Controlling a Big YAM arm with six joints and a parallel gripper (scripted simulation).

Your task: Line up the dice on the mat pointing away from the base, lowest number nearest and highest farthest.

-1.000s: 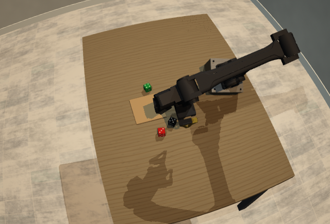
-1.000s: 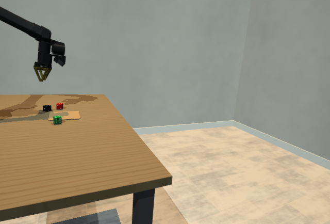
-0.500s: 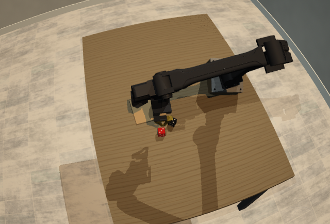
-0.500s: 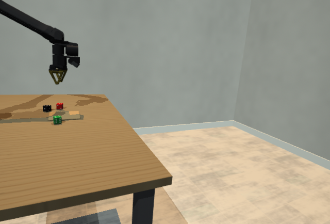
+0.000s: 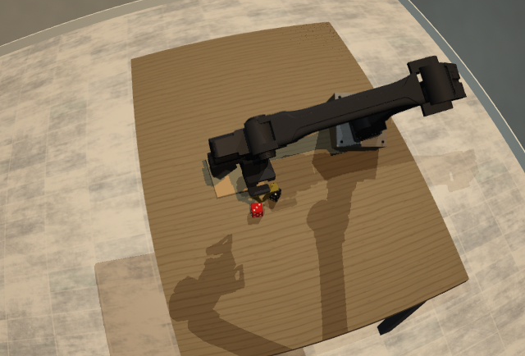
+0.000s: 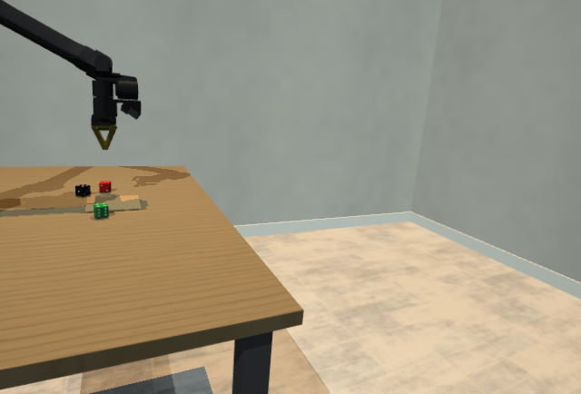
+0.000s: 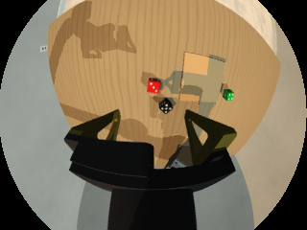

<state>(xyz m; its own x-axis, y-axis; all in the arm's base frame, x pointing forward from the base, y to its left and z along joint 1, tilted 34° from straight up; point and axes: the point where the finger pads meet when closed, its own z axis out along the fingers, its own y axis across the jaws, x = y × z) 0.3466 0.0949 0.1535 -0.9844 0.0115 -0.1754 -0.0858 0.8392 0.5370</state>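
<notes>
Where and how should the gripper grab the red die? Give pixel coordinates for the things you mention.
Probably from straight above, fingers on two opposite upright side faces: the red die (image 5: 256, 209) (image 6: 104, 186) (image 7: 153, 85) is a small cube sitting flat. I'd choose the faces that keep the fingers off the nearby black die (image 5: 275, 194) (image 6: 83, 190) (image 7: 165, 105).

A wooden table (image 5: 296, 233) (image 6: 154, 262) (image 7: 115, 86) carries a thin tan mat (image 5: 223, 186) (image 6: 130, 198) (image 7: 196, 63) and red (image 5: 256, 209) (image 6: 104, 186) (image 7: 153, 85), black (image 5: 275, 194) (image 6: 83, 190) (image 7: 165, 105) and green (image 6: 101, 211) (image 7: 228, 95) dice beside it

red die (image 5: 256, 210) (image 6: 104, 186) (image 7: 153, 86), black die (image 5: 275, 194) (image 6: 83, 190) (image 7: 165, 105), green die (image 6: 101, 211) (image 7: 228, 95) | off mat (image 5: 224, 186) (image 6: 129, 203) (image 7: 196, 63)
</notes>
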